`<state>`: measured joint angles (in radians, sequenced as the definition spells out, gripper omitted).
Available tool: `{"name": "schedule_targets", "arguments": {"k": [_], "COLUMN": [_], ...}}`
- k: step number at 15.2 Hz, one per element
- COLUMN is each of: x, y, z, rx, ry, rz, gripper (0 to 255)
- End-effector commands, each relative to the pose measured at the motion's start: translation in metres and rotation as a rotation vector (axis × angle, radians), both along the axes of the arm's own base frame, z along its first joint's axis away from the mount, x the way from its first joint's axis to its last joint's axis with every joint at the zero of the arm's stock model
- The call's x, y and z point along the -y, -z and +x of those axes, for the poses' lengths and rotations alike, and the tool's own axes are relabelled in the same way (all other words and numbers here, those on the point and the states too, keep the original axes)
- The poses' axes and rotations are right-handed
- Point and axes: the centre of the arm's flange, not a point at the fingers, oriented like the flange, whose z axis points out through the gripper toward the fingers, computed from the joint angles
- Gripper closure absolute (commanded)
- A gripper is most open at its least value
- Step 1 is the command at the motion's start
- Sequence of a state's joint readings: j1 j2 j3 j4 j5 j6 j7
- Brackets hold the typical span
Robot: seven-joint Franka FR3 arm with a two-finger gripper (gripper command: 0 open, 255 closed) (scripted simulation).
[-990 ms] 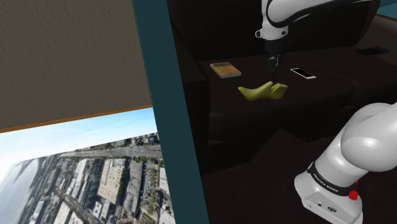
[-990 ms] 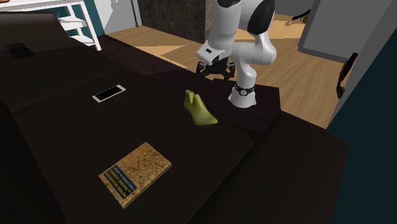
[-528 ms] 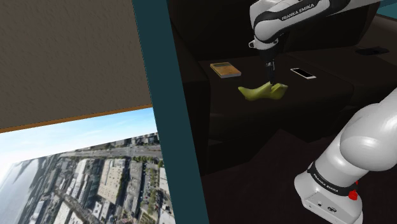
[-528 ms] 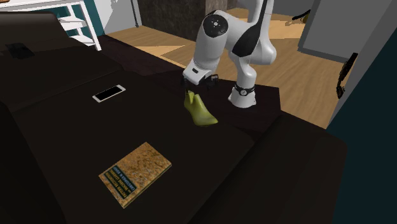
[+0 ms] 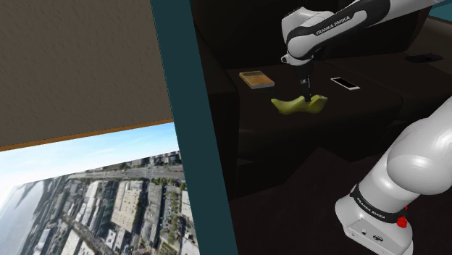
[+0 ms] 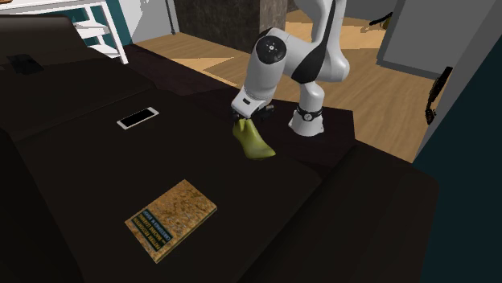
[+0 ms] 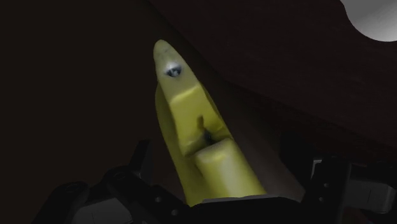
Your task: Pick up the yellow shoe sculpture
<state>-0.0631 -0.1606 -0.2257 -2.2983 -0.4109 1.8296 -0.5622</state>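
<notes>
Almost on the shoe, and a slip looked likely

The gripper point(image 5: 307, 95) hung straight over the shoe point(image 6: 253, 141), above its raised heel end. It was low enough that in the shoulder view its tip seemed to meet the shoe's top. The shoe lay on its sole on the dark surface point(image 6: 96, 177). In the wrist view the fingers point(image 7: 141, 165) stood apart, one on each side of the heel block, with a gap between each and the shoe. Nothing was grasped yet.

The main risk, as I judged it, was an off-centre close. The gap looked wider on one side of the shoe than on the other, so one finger would probably arrive first and shove or turn the shoe. The heel block also looked narrow and smooth, so a clamp taken too high on it could squeeze the shoe out downward.

A hold at the heel alone would leave the long toe hanging, and the shoe might swing between the pads during the lift. Pressing lower could push the heel down and tip the toe up.

The phone point(image 5: 345, 83) and the book point(image 5: 256, 80) lay well apart from the shoe, so a bump there seemed unlikely.
</notes>
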Motion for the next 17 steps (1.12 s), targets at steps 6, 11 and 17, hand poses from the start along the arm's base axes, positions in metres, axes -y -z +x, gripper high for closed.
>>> {"name": "schedule_targets", "arguments": {"k": [6,11,17], "x": [0.0,0.0,0.0], "y": [0.001,-0.004,-0.036], "z": [0.0,0.0,0.0], "rx": [0.0,0.0,0.0], "ry": [0.0,0.0,0.0], "rz": [0.0,0.0,0.0], "gripper": [255,255,255]}}
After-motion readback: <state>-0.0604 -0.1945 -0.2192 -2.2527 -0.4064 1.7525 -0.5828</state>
